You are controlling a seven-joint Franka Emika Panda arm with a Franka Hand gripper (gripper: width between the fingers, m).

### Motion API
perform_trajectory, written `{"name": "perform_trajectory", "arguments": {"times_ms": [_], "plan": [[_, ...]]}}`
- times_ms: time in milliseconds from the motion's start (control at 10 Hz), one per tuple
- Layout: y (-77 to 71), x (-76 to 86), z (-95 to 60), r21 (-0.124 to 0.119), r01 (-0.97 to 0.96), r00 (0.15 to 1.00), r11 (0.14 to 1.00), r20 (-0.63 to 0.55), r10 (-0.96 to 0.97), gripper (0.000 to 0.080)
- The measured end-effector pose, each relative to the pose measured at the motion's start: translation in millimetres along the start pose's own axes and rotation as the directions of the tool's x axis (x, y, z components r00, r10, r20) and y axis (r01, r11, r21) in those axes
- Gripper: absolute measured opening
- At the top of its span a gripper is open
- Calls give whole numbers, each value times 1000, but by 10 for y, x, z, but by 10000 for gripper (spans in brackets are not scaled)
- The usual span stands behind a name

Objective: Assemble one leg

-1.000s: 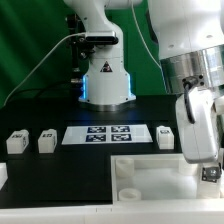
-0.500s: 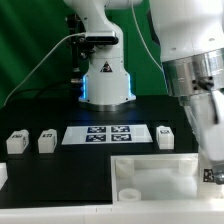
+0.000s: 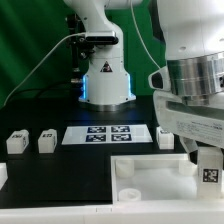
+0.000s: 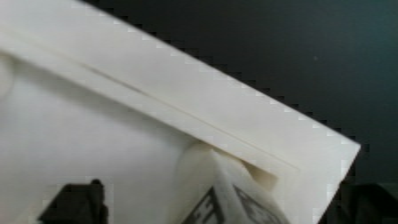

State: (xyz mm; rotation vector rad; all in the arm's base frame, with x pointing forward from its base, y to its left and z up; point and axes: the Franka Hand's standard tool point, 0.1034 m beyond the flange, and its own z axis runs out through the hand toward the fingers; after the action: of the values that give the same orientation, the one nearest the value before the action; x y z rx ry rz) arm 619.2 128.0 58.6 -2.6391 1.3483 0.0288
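Note:
The leg [image 3: 209, 171], a short white post with a black-and-white tag, stands upright in the large white tray [image 3: 150, 168] at its corner on the exterior view's right. My gripper [image 3: 203, 150] hangs just above and around it. In the wrist view the leg [image 4: 240, 192] rises between my two dark fingers [image 4: 75, 205], with a gap on each side of it, so the gripper [image 4: 222, 214] is open and holds nothing. The tray's raised rim [image 4: 196, 95] runs diagonally across that view.
Three more legs lie on the black table: two [image 3: 15, 142] [image 3: 46, 142] at the exterior view's left and one [image 3: 166, 136] beside the marker board [image 3: 105, 134]. The arm's base [image 3: 107, 80] is behind the board.
The jaws have spread wide and let go of the leg, which stays standing in the tray's corner. The hand has shifted slightly above it.

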Motion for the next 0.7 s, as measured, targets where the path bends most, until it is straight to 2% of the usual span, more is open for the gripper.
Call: {"name": "perform_trajectory", "arguments": {"times_ms": [100,200,300,400,500,700], "plan": [[21,12,0,-20,115,993,993,1,-115,648],[37,44,-9,-60,234,972,970,-2,-235,648],[7,67,-36,-86,367,929,926,-14,-370,648],[-31,71,-66,-114,490,869,864,-18,-494,648],[-70,64,-77,-143,632,767,761,-23,-641,648],[-59,68,-68,-142,613,783,777,-25,-622,635]]}}
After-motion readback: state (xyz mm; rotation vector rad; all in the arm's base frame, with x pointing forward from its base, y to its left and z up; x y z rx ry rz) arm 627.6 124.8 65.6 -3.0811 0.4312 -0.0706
